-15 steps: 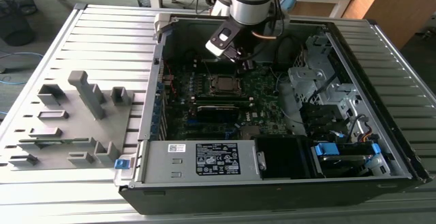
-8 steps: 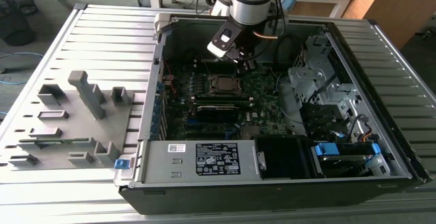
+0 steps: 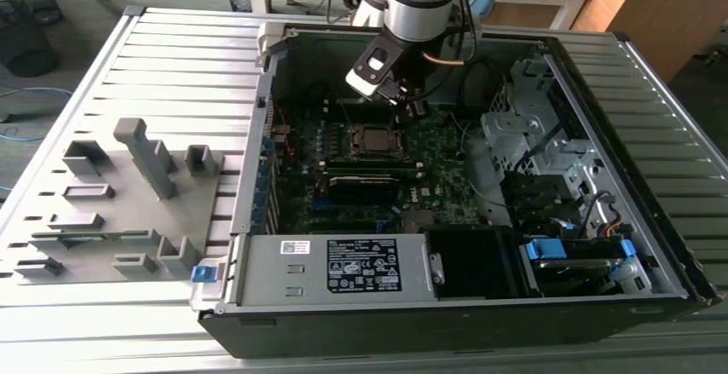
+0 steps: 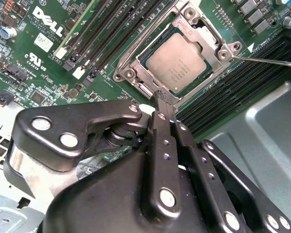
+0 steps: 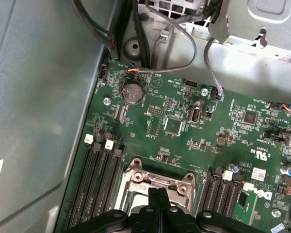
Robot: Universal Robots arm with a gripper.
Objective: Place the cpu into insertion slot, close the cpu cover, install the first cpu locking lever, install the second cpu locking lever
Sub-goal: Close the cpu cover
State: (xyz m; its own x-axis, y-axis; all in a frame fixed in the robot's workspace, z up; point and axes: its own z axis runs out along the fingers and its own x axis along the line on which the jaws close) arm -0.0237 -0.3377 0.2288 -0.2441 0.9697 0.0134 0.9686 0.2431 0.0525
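Observation:
The cpu (image 4: 177,60), a dull silver square, lies flat in its socket on the green motherboard. The cpu cover (image 4: 200,35), a silvery frame with a window, lies down around it. A thin metal locking lever (image 4: 266,61) sticks out sideways from one socket corner. My gripper (image 4: 163,96) is shut with nothing between its fingers, and its tip hovers at the socket's edge, just off the cover frame. In the first wrist view the gripper (image 5: 158,191) points down at the socket frame (image 5: 177,178). In the exterior view the gripper (image 3: 408,110) hangs just behind the cpu (image 3: 373,140).
The open computer case (image 3: 245,221) walls in the board on all sides. A long black module (image 3: 361,183) lies in front of the socket, memory slots (image 4: 111,29) flank it, and cables (image 5: 184,53) and a drive cage (image 3: 529,135) stand nearby. A grey fixture rack (image 3: 125,195) stands outside at the exterior view's left.

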